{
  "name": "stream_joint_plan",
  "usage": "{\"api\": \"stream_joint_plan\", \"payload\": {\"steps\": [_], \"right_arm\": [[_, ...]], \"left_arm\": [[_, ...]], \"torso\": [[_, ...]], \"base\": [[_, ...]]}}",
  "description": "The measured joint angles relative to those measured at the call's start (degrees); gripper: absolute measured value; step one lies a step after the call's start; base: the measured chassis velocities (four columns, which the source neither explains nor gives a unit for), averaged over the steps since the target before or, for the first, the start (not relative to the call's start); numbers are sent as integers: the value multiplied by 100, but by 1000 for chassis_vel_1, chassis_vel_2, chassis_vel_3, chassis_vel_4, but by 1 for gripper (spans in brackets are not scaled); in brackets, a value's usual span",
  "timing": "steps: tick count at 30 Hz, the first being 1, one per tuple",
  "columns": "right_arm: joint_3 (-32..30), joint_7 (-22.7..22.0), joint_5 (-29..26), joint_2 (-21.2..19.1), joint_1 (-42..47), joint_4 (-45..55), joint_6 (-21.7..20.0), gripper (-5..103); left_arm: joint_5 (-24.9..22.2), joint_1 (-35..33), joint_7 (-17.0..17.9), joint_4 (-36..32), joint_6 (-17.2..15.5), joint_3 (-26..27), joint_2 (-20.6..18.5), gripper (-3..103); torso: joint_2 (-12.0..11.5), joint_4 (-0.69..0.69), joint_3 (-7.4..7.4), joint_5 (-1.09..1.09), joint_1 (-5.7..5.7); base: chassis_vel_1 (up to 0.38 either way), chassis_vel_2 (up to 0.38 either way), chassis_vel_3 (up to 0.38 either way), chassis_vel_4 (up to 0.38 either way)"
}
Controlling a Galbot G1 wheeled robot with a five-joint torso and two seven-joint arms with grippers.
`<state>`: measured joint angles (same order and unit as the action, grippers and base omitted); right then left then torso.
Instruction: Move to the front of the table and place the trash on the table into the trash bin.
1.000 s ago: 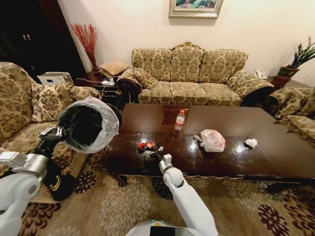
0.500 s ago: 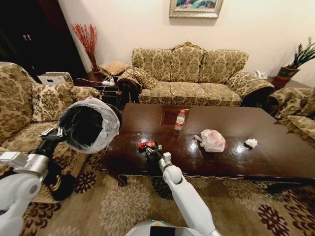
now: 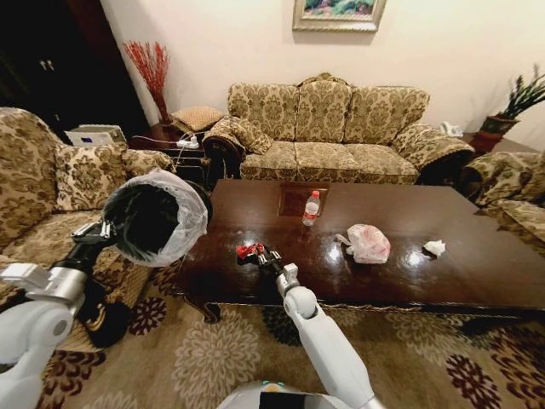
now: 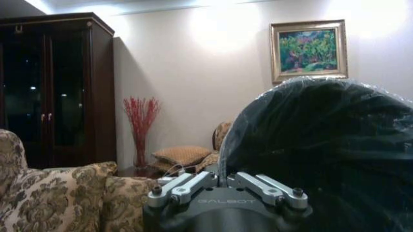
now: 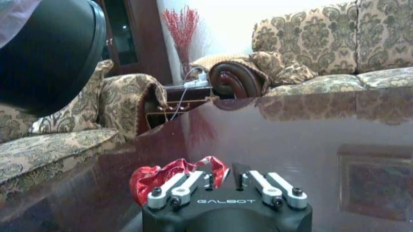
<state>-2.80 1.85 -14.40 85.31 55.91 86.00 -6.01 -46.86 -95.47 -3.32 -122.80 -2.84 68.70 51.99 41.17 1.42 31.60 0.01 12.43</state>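
Note:
A small red-and-black wrapper [image 3: 249, 250] [image 5: 171, 175] lies near the front left of the dark glossy table [image 3: 426, 281]. My right gripper [image 3: 262, 255] [image 5: 226, 173] is closing on the wrapper's near end, low over the wood. My left gripper [image 3: 96, 229] [image 4: 223, 181] is shut on the rim of the black trash bin [image 3: 153, 217] [image 4: 322, 154]. The bin is held tipped in the air left of the table, its white liner around the mouth. On the table stand a clear bottle with a red cap [image 3: 312, 208], a pinkish-white bag bundle [image 3: 368, 243] and a white paper ball [image 3: 435, 247].
A patterned sofa [image 3: 341, 128] runs along the table's far side. An armchair [image 3: 51, 187] stands close on the left behind the bin, and another armchair [image 3: 511, 187] on the right. Patterned carpet [image 3: 196, 358] lies before the table's near edge.
My right gripper has edged forward onto the wrapper, which has shifted slightly left. The left arm and the bin have barely moved.

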Motion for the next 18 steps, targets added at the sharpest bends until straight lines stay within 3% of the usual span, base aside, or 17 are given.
{"api": "stream_joint_plan", "payload": {"steps": [1,2,4,7,16,17,18], "right_arm": [[-34,-1,-45,-79,51,105,6,15],[-39,-1,-54,-105,60,120,16,10],[-46,-1,-60,-122,65,126,24,10],[-82,-3,-106,-175,81,152,33,2],[-102,29,-264,-175,96,152,114,1],[-100,78,-355,-166,94,161,172,12],[-96,96,-409,-158,92,180,181,12]], "left_arm": [[1,-2,-4,4,0,-10,-10,1],[2,4,-4,7,0,-21,-13,1],[3,9,-4,7,0,-31,-15,1],[8,55,-1,6,1,-97,-12,1],[11,49,-1,1,0,-104,-3,1],[12,38,-2,1,0,-92,-1,1],[12,32,-3,2,0,-83,-1,1]], "torso": [[0,0,0,0,0],[0,0,0,1,0],[0,0,0,0,0],[0,0,0,0,0],[0,0,0,0,0],[0,0,0,0,0],[0,0,0,0,0]], "base": [[0,0,0,0],[0,0,0,0],[0,0,0,0],[0,0,0,0],[0,0,0,0],[0,0,0,0],[0,0,0,0]]}}
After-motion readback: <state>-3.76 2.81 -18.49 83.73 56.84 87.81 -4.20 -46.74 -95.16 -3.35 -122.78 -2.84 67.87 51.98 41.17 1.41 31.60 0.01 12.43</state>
